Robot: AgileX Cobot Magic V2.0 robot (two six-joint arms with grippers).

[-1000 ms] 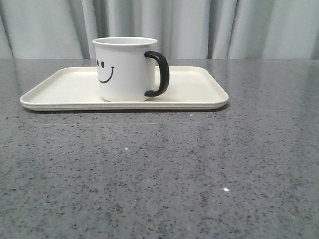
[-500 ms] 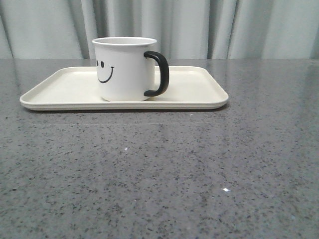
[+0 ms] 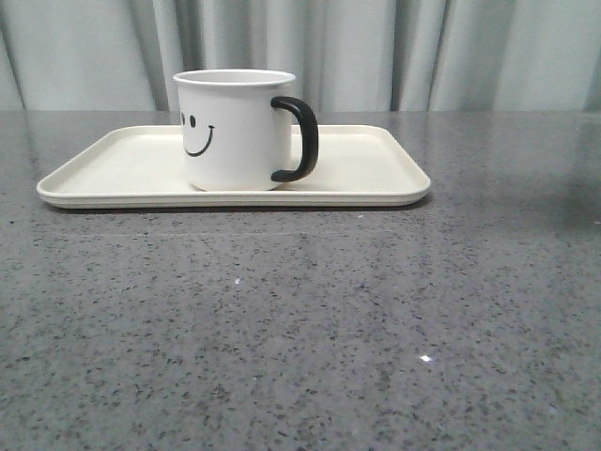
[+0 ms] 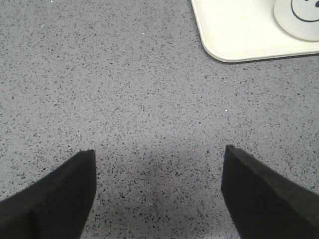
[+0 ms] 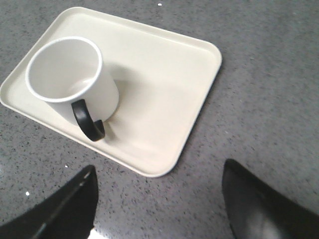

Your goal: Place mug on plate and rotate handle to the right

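Grey curtains hang behind the speckled grey worktop (image 3: 310,319). I see my left hand (image 4: 158,164) spread open over bare stone, and my right hand (image 5: 158,184) open too, clear of everything. The mug (image 3: 235,130) stands upright on the plate (image 3: 376,164), its handle (image 3: 299,139) pointing right. Nothing has shifted over the last second, but the job is not done yet.
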